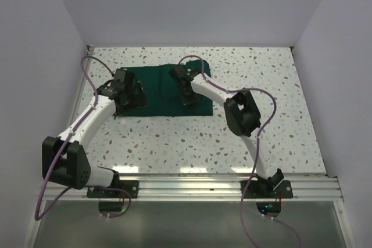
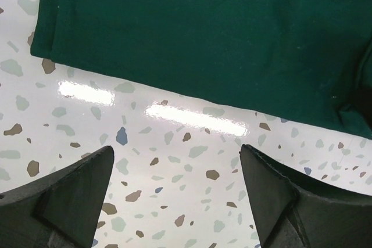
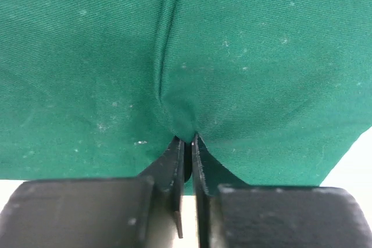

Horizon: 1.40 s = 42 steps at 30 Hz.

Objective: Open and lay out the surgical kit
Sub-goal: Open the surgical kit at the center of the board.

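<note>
Currently on the unfolding step. Dark green cloth wrap (image 1: 163, 88) folded near far edge of table (image 1: 232, 137). Right gripper (image 3: 187, 141) pinching a cloth ridge; left gripper (image 2: 175, 156) spread, hovering just beside the wrap's edge. Next, likely: lift pinched fold, peel outward.

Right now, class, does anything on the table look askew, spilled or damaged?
Nothing is spilled or damaged. The cloth puckers into a ridge only where the right hand pinches it.

Dark green cloth wrap (image 1: 160, 94) lies folded on the table (image 1: 232, 143), one crease pinched up.
</note>
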Each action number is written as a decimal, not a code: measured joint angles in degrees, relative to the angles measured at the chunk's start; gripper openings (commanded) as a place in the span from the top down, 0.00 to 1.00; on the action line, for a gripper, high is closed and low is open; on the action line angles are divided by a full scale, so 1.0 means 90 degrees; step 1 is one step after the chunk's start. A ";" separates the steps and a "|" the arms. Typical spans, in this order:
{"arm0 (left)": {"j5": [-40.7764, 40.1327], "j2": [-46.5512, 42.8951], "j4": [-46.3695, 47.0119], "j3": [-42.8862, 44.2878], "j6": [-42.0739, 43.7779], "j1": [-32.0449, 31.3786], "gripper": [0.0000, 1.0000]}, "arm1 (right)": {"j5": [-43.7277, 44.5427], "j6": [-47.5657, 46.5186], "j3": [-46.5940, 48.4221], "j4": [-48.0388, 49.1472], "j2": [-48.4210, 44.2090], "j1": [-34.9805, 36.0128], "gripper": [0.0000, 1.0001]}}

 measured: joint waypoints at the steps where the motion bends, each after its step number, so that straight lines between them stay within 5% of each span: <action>1: 0.0000 0.0022 -0.0005 0.0005 -0.0027 0.0000 0.07 | -0.0012 -0.0007 0.0007 -0.0019 -0.0010 -0.0022 1.00; 11: 0.0027 0.0595 0.0005 0.0248 -0.0085 0.0000 0.08 | -0.0036 -0.0041 0.0007 -0.0321 -0.0529 -0.0129 1.00; 21: 0.0289 0.1358 0.0126 0.0634 -0.0063 -0.0010 0.12 | 0.0716 0.0097 -0.1508 -0.0498 -0.2914 -0.1166 1.00; 23: 0.0362 0.1542 0.0146 0.0729 -0.0063 -0.0019 0.12 | 0.0930 0.0158 -0.2074 -0.0471 -0.3186 -0.1489 0.79; 24: 0.0391 0.1620 0.0163 0.0775 -0.0063 -0.0036 0.12 | 0.1042 0.0189 -0.2319 -0.0481 -0.3228 -0.1622 0.58; 25: 0.0406 0.1685 0.0177 0.0818 -0.0063 -0.0058 0.12 | 0.1168 0.0238 -0.2540 -0.0493 -0.3228 -0.1717 0.27; 27: 0.0440 0.1763 0.0209 0.0894 -0.0063 -0.0136 0.12 | 0.1387 0.0248 -0.2892 -0.0614 -0.3189 -0.1834 0.01; 35: 0.0529 0.1790 0.0240 0.0984 -0.0022 -0.0318 0.12 | 0.1712 0.0209 -0.2839 -0.0879 -0.3179 -0.2426 0.02; 42: 0.0510 0.1712 0.0206 0.0928 0.0036 -0.0318 0.12 | 0.1263 0.0022 -0.1010 -0.0546 -0.2679 -0.2662 0.10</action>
